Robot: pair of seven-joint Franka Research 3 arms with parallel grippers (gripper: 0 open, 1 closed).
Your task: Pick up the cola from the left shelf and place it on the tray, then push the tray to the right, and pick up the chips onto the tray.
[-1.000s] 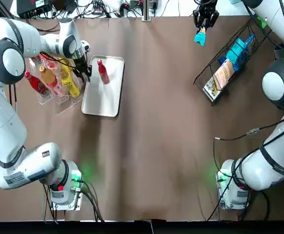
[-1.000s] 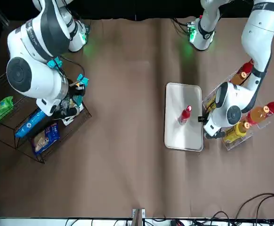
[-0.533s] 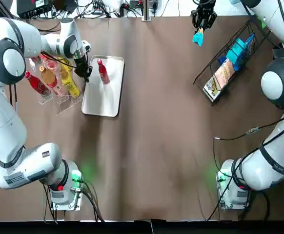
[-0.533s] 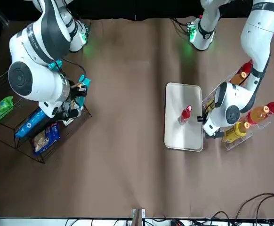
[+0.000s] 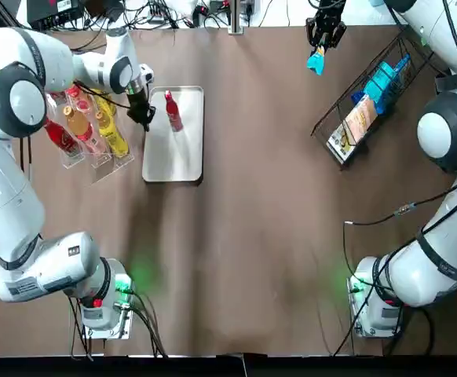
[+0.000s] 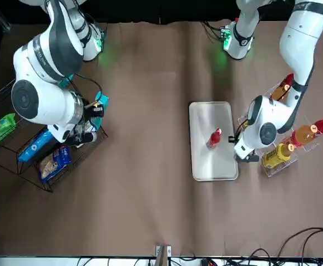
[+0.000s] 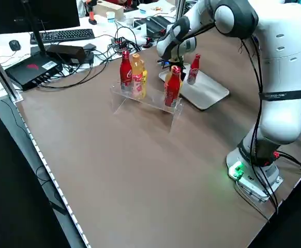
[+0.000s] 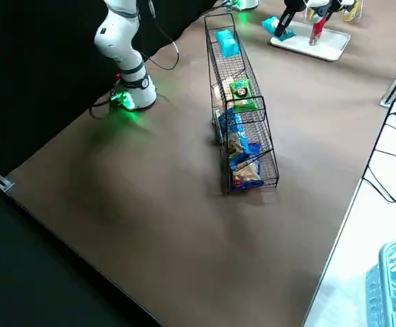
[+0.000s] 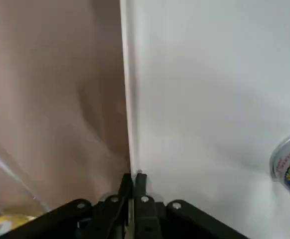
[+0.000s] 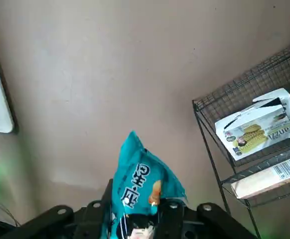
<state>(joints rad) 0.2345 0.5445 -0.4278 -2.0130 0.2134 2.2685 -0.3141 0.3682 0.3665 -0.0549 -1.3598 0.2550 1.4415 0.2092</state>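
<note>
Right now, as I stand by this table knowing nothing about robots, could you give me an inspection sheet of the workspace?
Surface: brown table, bare across its middle.
Job's things: cola bottle upright on the tray; chips bag held off the table.
Clutter: clear shelf with other bottles; wire rack with snack packs.
End effectors: left end effector shut, at the tray's shelf-side rim; right end effector shut on the chips bag, over the table between the tray and the wire rack.
Cables: a loose cable on the table near the right arm's base.
Surroundings: keyboard on a side desk; blue basket.
</note>
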